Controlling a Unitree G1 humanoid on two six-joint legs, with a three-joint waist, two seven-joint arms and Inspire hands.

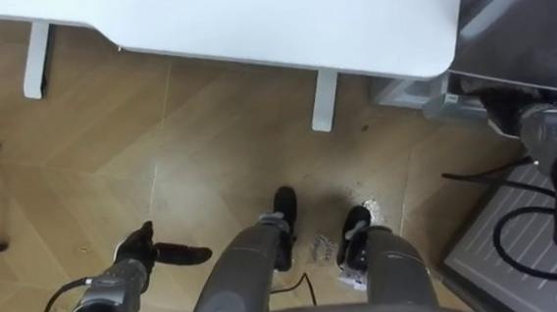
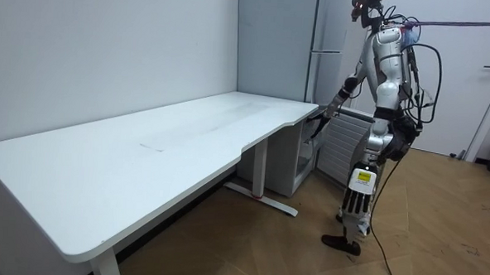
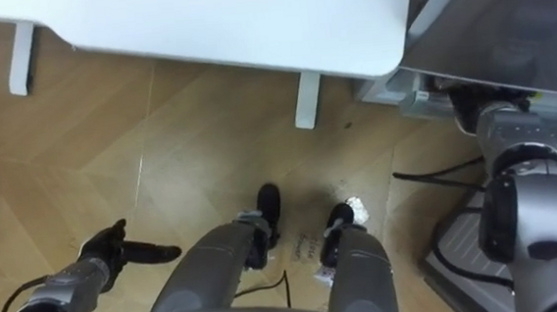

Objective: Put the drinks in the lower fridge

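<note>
Left hand (image 1: pixel 147 250) low over floor (image 1: pixel 81 140) w/ fingers straight; right hand (image 1: pixel 500 116) by fridge (image 1: pixel 524 11), perhaps touching; its grip I cannot tell.

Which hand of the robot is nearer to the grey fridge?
Right. The right hand is at the grey fridge's front; the left hand hangs open over the floor, well away on the other side.

Soft, even light is filling the room.
The big white flat table top (image 2: pixel 145 150) is shining bright and casting a soft shadow on the light brown wooden floor (image 2: pixel 248 245).
</note>
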